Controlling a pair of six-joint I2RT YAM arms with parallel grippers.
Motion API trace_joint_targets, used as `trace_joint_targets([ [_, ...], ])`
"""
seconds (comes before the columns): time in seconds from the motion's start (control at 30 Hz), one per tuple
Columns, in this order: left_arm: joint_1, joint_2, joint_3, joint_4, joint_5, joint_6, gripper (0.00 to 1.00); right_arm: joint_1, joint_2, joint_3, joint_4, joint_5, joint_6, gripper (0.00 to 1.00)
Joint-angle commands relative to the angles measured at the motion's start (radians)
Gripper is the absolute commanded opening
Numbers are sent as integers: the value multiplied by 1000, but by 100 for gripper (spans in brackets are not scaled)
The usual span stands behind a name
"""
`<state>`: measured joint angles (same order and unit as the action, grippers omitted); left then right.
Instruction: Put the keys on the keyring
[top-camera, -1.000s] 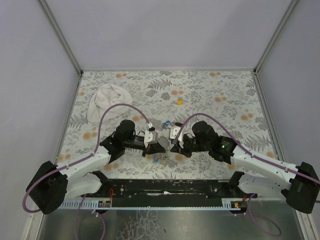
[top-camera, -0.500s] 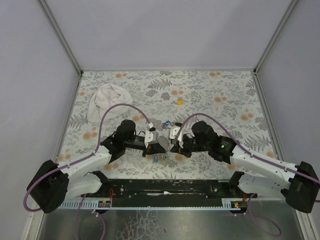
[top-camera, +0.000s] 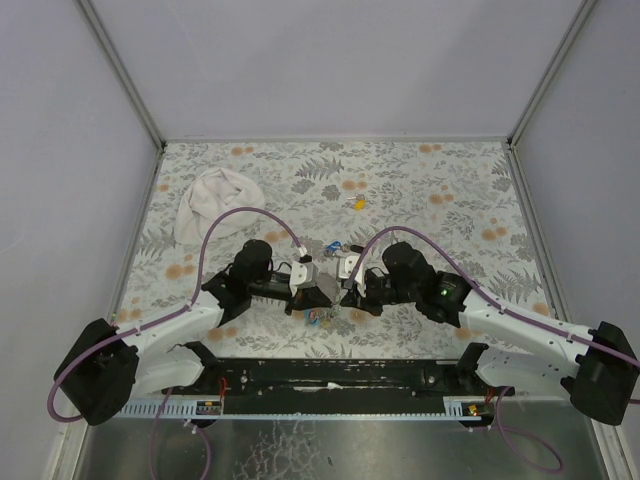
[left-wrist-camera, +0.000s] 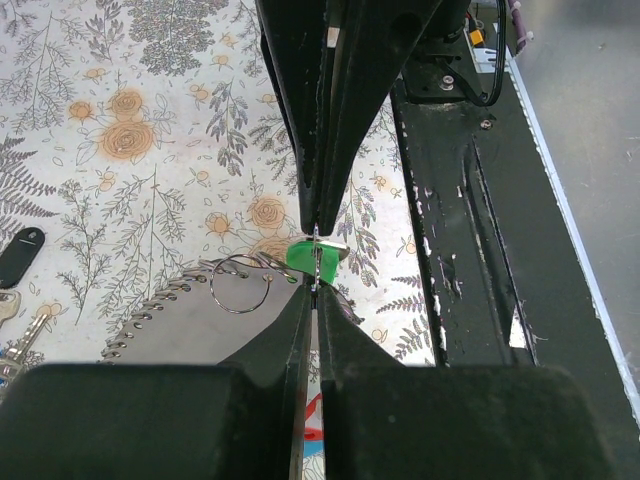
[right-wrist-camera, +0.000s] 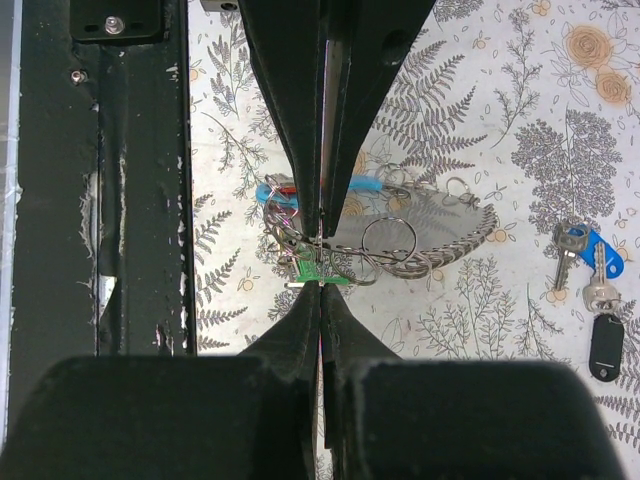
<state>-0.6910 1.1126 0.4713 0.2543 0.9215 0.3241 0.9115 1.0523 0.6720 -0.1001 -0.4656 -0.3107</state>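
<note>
My two grippers meet tip to tip near the table's front middle. My left gripper (top-camera: 322, 292) (left-wrist-camera: 315, 288) is shut on a thin metal ring of the keyring. My right gripper (top-camera: 342, 290) (right-wrist-camera: 320, 283) is shut on the green key (right-wrist-camera: 318, 270) (left-wrist-camera: 312, 255), held against that ring. The keyring's grey coil cord (right-wrist-camera: 445, 250) (left-wrist-camera: 165, 310), light-blue piece (right-wrist-camera: 365, 185), red bit (right-wrist-camera: 285, 190) and a loose ring (right-wrist-camera: 388, 235) lie under the tips. The blue key (right-wrist-camera: 592, 250) and the black key (right-wrist-camera: 605, 345) (left-wrist-camera: 20, 257) lie together beyond the grippers. The yellow key (top-camera: 358, 203) lies further back.
A white cloth bundle (top-camera: 215, 203) lies at the back left of the flowered table. The black base rail (top-camera: 330, 372) runs along the near edge, close beside the grippers. Grey walls stand round the other three sides.
</note>
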Motion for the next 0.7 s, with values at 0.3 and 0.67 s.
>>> trace_joint_targets([
  [0.3,-3,-12,30,54,-19,9,0,0,-43,26,-6,17,11,0],
  [0.67,-2,-10,33,50,-6,12,0,0,-26,32,0,7,1,0],
])
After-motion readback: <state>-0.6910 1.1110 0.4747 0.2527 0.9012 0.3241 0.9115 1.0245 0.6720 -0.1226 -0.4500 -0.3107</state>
